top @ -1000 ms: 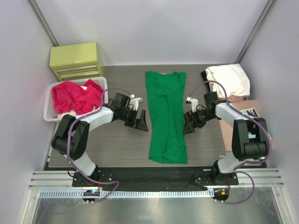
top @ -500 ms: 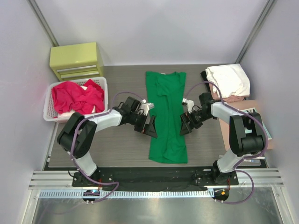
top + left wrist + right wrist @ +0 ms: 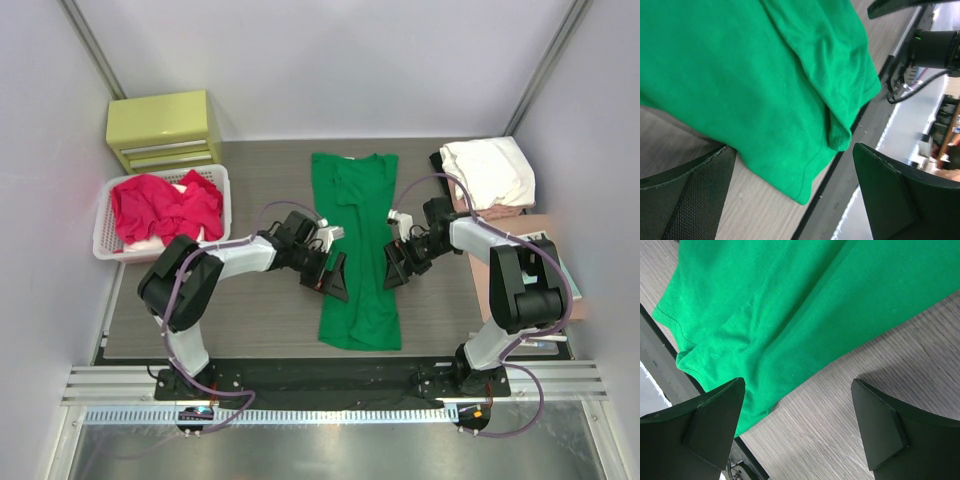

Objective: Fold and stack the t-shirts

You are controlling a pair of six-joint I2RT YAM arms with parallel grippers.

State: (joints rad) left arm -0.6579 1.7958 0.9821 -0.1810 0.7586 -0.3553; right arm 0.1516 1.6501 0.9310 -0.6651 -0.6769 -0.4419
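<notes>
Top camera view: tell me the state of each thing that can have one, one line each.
green t-shirt: folded lengthwise into a narrow strip, lying flat.
left claw: open, at the shirt's left edge.
right claw: open, at the shirt's right edge.
red t-shirts: crumpled in the white basket.
white t-shirt: folded, far right.
drawer unit: drawers shut.

The left arm [image 3: 240,258] and right arm [image 3: 478,238] have white links with black joints. A purple cable [image 3: 285,204] loops along each. The jaws are black wedges, one faced with mesh texture.
</notes>
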